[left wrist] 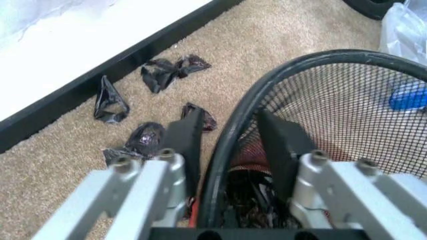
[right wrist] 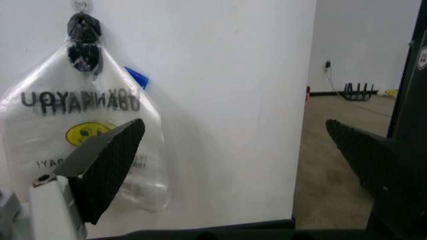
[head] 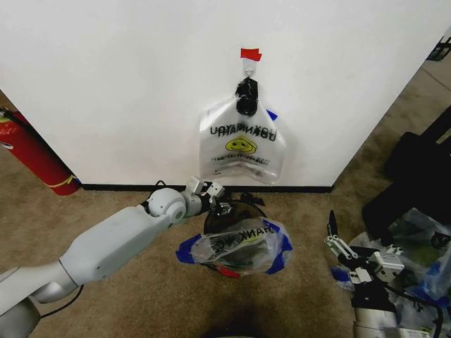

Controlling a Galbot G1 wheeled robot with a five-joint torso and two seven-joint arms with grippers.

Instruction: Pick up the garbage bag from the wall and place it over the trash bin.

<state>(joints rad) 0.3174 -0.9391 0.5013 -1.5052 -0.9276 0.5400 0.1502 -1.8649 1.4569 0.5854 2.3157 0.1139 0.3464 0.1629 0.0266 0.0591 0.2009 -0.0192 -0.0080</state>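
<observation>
Arm, left: reaching forward and low across the carpet, elbow bent, wrist turned toward the wall [head: 106,77]; left claw [left wrist: 230,145] standing parted at the rim of the trash bin [left wrist: 320,95], one finger [left wrist: 183,142] lying outside the mesh and the other inside, the rim passing between them; whether the pads are pressing the wire cannot be told.

Arm, right: held up at the robot's right side; right claw [right wrist: 233,155] gaping wide, holding nothing, facing the wall.

Garbage bag [head: 236,248]: lying draped over the top of the trash bin, blue handles spreading to either side, black lettering showing; the bin is standing just in front of the black baseboard [head: 127,187].

Smiley bag [head: 242,144]: hanging flat on the wall from a hook [head: 249,69] under a bit of red tape [head: 250,53].

Edges and room: black scraps [left wrist: 163,72] lying on the carpet between bin and baseboard; red fire extinguisher [head: 35,158] leaning well off to the left; heap of bags [head: 416,246] crowding the right; open carpet lying left of the bin.
</observation>
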